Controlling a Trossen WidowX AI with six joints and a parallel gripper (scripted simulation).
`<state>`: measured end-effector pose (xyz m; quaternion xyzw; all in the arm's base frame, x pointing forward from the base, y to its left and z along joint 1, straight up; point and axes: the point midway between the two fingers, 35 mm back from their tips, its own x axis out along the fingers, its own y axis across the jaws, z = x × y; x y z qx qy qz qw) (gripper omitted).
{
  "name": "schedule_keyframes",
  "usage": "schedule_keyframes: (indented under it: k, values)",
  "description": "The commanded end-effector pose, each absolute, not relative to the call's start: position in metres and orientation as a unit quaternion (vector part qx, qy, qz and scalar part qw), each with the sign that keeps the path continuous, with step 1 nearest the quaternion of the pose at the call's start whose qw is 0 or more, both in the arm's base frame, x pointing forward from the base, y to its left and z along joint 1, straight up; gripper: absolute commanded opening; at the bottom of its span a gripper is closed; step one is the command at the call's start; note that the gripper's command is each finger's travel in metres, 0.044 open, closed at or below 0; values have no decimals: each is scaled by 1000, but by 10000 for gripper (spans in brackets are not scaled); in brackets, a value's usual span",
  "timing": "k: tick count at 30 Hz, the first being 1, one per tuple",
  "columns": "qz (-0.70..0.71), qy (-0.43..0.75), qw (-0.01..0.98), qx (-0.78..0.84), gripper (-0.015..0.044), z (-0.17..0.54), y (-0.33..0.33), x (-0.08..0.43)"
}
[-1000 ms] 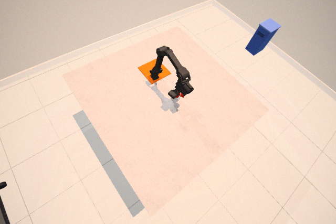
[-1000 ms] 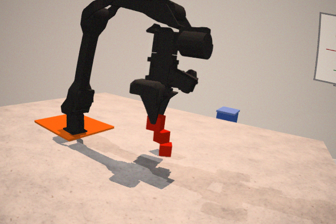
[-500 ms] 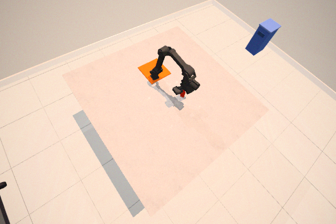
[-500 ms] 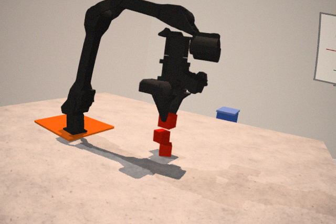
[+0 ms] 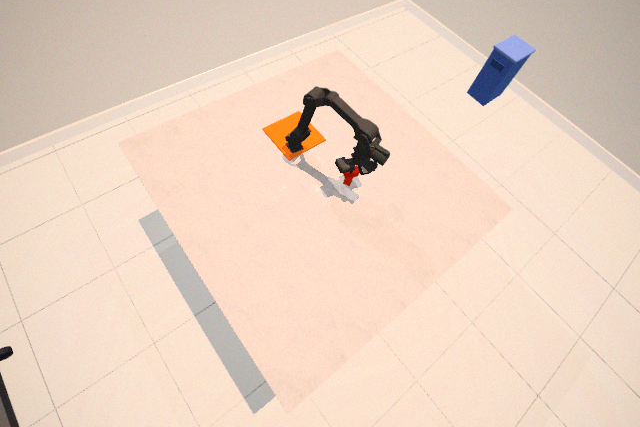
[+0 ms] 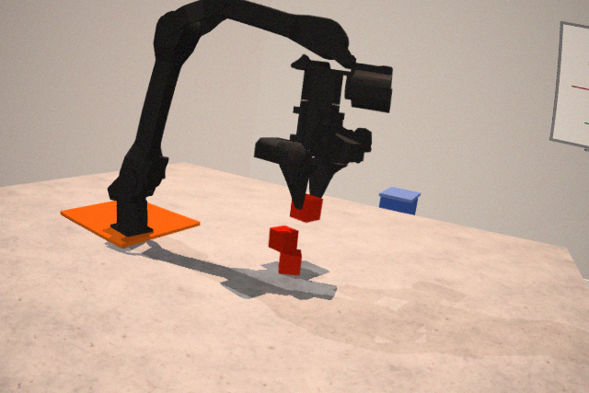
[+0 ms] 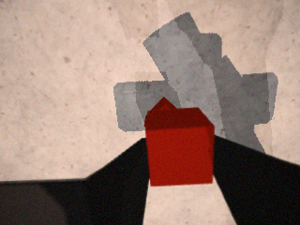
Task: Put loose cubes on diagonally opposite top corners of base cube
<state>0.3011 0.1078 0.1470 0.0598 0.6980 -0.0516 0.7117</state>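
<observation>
gripper (image 6: 304, 201) fingers clamped partway on a red cube (image 6: 306, 208), held above the stacked cubes (image 6: 285, 249).
</observation>
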Motion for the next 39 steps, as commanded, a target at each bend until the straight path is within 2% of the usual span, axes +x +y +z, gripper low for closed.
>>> schedule_keyframes:
  k: [1, 39]
  values:
    - [-61, 696, 712, 69, 105, 147, 110, 302]
    - [-63, 696, 712, 70, 105, 92, 110, 303]
